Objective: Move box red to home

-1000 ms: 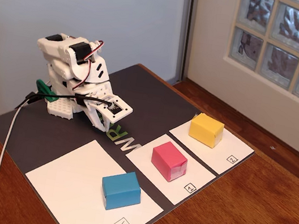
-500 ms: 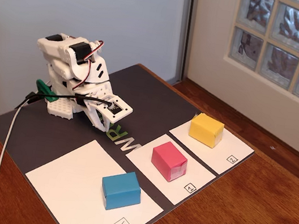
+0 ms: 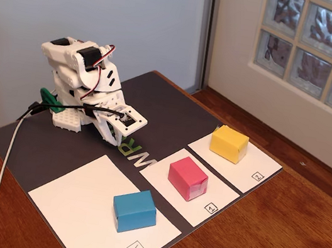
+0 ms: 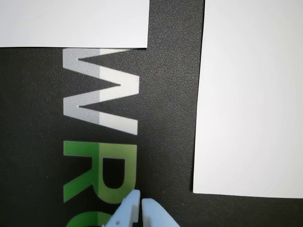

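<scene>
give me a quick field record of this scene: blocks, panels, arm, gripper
red box: on panel 1, not on home
blue block: on home
yellow block: on panel 2
arm: folded at the back of the black mat, away from all blocks
gripper: shut, empty, over the mat lettering
task state: not started

Arm (image 3: 79,87) folded low; end effector (image 4: 140,204) closed, empty.

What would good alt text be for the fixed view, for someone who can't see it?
A white robot arm sits folded on a black mat, its gripper near the mat. A blue block sits on the HOME panel, a red box on panel 1, a yellow block on panel 2.
</scene>
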### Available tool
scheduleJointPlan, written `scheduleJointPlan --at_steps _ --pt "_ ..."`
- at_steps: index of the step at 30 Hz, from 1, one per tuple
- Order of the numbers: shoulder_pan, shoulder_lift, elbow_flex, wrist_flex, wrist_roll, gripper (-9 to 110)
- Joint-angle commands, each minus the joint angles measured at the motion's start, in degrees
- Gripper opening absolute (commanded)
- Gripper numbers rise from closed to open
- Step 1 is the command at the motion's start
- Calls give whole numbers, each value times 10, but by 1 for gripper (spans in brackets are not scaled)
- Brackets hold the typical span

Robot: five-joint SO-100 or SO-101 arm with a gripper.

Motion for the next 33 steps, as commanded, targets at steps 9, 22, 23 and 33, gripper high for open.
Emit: scheduleJointPlan --at_steps 9,22,23,33 --pt "-1 30 0 34 -4 0" --pt "-21 30 -3 34 49 0" --pt "-23 30 -9 33 50 0" --pt "-60 -130 -134 -56 124 0"
